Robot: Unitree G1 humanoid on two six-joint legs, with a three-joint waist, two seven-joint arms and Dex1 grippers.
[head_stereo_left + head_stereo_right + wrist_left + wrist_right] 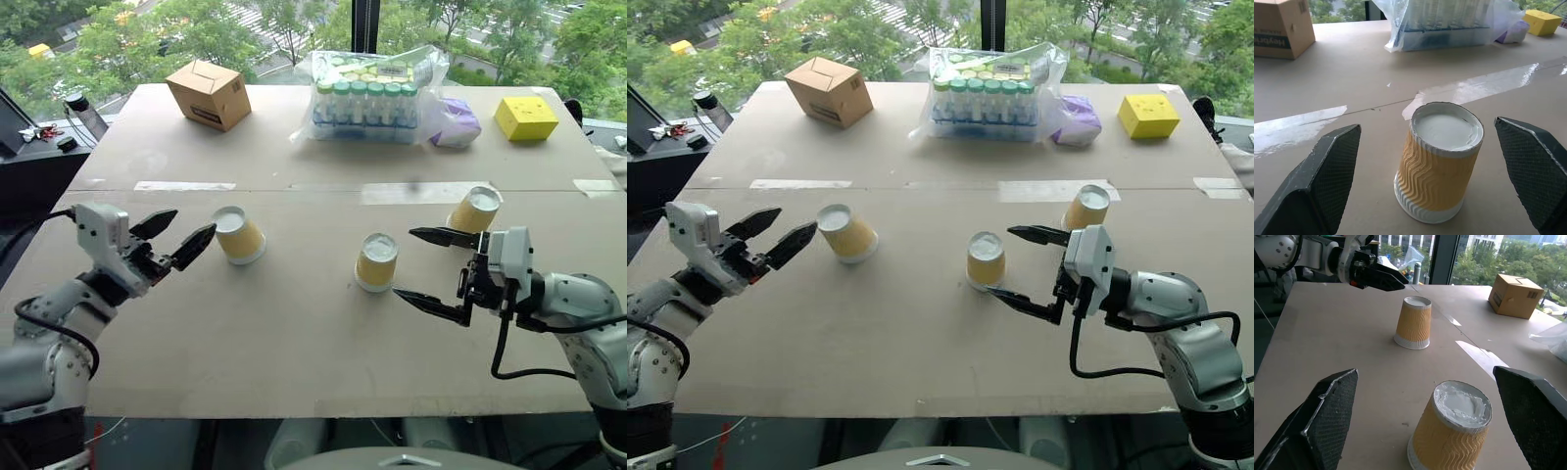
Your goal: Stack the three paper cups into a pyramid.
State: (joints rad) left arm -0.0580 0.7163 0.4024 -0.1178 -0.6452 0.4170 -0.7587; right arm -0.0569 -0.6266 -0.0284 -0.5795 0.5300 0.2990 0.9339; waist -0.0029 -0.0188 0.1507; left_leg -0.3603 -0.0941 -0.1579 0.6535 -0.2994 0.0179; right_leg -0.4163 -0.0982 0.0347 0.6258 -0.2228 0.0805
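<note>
Three paper cups with yellow-orange ribbed sides stand upside down on the tan table (pixel 294 343). Left of centre is one cup (pixel 239 235), another (pixel 376 261) is at the middle, and the third (pixel 475 210) is further right and a little farther back. My left gripper (pixel 193 223) is open just left of the left cup, pointing at it; in the left wrist view that cup (pixel 1442 161) stands ahead between the spread fingers. My right gripper (pixel 404 262) is open just right of the middle cup (pixel 1452 431), with nothing held.
Along the table's far side are a cardboard box (pixel 209 93), a clear bag of green-capped tubes (pixel 370 98), a purple bundle (pixel 456 122) and a yellow box (pixel 526 117). Shiny tape strips (pixel 184 185) cross the table's middle.
</note>
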